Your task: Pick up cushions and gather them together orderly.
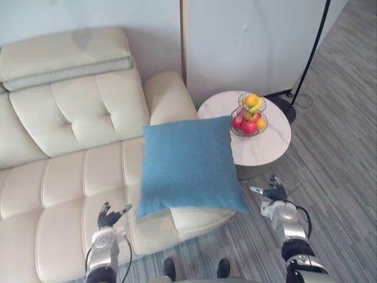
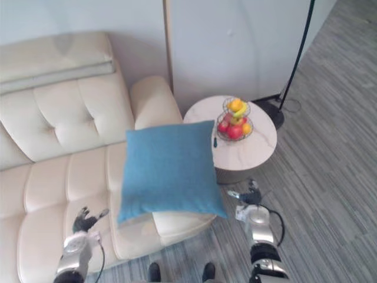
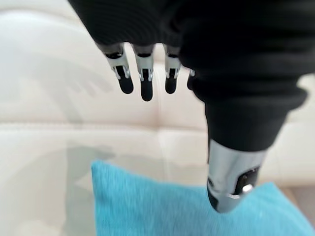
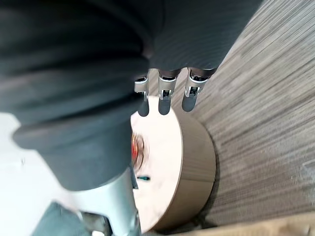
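A blue square cushion [image 1: 188,167] lies tilted on the right end of the cream sofa [image 1: 65,177], its lower corner jutting past the seat edge toward the floor. My left hand [image 1: 109,217] hovers over the seat just left of the cushion, fingers straight and open, holding nothing. In the left wrist view its fingers [image 3: 142,78] point at the sofa with the blue cushion [image 3: 172,206] beyond them. My right hand [image 1: 272,193] is open over the floor, right of the cushion and in front of the round table. Its fingers [image 4: 165,96] reach toward the table.
A round marble-topped side table [image 1: 271,141] stands right of the sofa arm and carries a wire fruit basket [image 1: 250,115] with apples, oranges and a banana. A black floor lamp pole and base [image 1: 294,97] stands behind it. Grey striped carpet [image 1: 336,153] spreads to the right.
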Available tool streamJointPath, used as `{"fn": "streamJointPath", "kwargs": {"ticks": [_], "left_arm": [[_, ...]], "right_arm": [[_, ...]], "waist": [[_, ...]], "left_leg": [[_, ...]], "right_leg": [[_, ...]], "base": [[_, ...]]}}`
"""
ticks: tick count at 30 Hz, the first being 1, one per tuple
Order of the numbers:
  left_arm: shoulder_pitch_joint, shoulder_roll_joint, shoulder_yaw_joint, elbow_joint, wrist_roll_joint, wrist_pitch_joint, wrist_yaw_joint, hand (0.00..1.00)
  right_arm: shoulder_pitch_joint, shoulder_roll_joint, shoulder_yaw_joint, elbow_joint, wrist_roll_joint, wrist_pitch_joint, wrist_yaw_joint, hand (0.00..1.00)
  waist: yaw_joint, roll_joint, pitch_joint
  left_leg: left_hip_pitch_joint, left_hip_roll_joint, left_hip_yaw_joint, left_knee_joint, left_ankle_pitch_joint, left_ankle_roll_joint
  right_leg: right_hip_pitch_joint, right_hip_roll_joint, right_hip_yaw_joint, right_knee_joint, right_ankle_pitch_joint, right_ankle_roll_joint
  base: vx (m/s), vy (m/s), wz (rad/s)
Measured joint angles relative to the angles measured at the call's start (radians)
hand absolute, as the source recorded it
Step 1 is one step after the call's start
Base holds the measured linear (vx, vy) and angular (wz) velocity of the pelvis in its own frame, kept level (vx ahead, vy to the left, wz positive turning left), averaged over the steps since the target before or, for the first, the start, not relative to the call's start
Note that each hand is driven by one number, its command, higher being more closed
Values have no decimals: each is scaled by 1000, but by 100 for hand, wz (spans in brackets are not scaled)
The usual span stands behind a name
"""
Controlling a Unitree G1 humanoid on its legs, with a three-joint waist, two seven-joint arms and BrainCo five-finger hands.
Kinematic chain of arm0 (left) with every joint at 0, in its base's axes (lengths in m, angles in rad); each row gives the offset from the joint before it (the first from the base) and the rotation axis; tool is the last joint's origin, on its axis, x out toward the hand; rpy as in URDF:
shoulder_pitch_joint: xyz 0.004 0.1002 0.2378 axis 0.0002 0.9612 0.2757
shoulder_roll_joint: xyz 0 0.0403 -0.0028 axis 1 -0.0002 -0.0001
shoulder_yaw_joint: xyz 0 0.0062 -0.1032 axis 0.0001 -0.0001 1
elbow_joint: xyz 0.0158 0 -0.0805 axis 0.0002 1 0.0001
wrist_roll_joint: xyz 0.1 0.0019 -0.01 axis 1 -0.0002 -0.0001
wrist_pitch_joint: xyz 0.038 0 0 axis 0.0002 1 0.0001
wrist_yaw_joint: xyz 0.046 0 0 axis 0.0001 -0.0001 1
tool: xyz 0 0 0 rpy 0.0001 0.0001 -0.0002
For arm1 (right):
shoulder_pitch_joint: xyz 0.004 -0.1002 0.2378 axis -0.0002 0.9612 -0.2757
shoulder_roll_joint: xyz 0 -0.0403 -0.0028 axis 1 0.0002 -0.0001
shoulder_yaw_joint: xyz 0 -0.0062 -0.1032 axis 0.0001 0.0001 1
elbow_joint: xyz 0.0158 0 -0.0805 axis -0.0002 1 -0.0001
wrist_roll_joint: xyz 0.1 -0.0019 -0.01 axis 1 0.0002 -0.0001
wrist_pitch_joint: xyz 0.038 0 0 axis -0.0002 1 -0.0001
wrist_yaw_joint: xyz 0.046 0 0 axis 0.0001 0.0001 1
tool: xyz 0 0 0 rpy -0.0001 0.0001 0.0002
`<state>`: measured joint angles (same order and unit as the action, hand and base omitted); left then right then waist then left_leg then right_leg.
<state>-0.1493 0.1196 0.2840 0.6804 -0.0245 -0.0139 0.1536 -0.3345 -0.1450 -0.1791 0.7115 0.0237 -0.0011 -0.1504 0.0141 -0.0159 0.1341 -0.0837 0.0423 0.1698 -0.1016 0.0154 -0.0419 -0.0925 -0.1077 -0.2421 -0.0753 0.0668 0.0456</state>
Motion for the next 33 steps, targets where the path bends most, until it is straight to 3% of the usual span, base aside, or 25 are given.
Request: {"fn": "streamJointPath", "kwargs": {"ticks": [6, 7, 8, 14, 18, 25, 33], "left_arm": [[-169, -34, -73, 0, -19, -1, 17, 0], [-186, -35, -75, 0, -20, -1, 20, 0], [-214, -34, -76, 1, -20, -1, 21, 100], [-364, -10, -90, 4, -20, 0, 52, 100], [-417, 41, -111, -9, -28, -1, 58, 100], [-415, 56, -148, -122, -68, -2, 57, 100], [-215, 25, -207, -365, -78, -1, 51, 100]], "right_arm": [[-129, 18, 49, 0, 21, -1, -43, 0], [-144, 18, 56, 0, 21, -1, -47, 100], [-171, 15, 65, 1, 21, -1, -51, 100], [-309, 4, 124, -2, 38, -1, -68, 100], [-343, -20, 158, -69, 66, -10, -70, 100], [-340, -15, 214, -71, 97, -19, -65, 100], [-108, 30, 237, -234, 117, -30, -30, 100]], "waist": [[2, -6, 137], [2, -6, 148], [2, -7, 168], [1, -5, 280], [2, -7, 291], [2, -7, 294], [4, -5, 285]], "left_leg": [[-96, 1, -18, 73, 1, 2], [-105, 2, -18, 76, 1, 2], [-122, 3, -17, 85, 1, 2], [-167, 7, -6, 90, 25, 8], [-215, 8, 4, 86, 48, 14], [-213, 2, 2, 83, 62, 18], [-118, 3, -3, 0, 88, 15]], "right_leg": [[-63, -16, 33, 12, 32, -3], [-73, -16, 36, 16, 34, -4], [-87, -16, 40, 17, 38, -5], [-140, -12, 67, 16, 75, 0], [-194, -9, 92, 8, 115, 1], [-189, -13, 98, 0, 129, 4], [-128, -1, 118, -12, 129, 4]], "base": [[-79, 33, 6], [-94, 37, -6], [-117, 28, -9], [-106, 11, -9], [-91, 17, -9], [-19, 12, 1], [56, 30, -1]]}}
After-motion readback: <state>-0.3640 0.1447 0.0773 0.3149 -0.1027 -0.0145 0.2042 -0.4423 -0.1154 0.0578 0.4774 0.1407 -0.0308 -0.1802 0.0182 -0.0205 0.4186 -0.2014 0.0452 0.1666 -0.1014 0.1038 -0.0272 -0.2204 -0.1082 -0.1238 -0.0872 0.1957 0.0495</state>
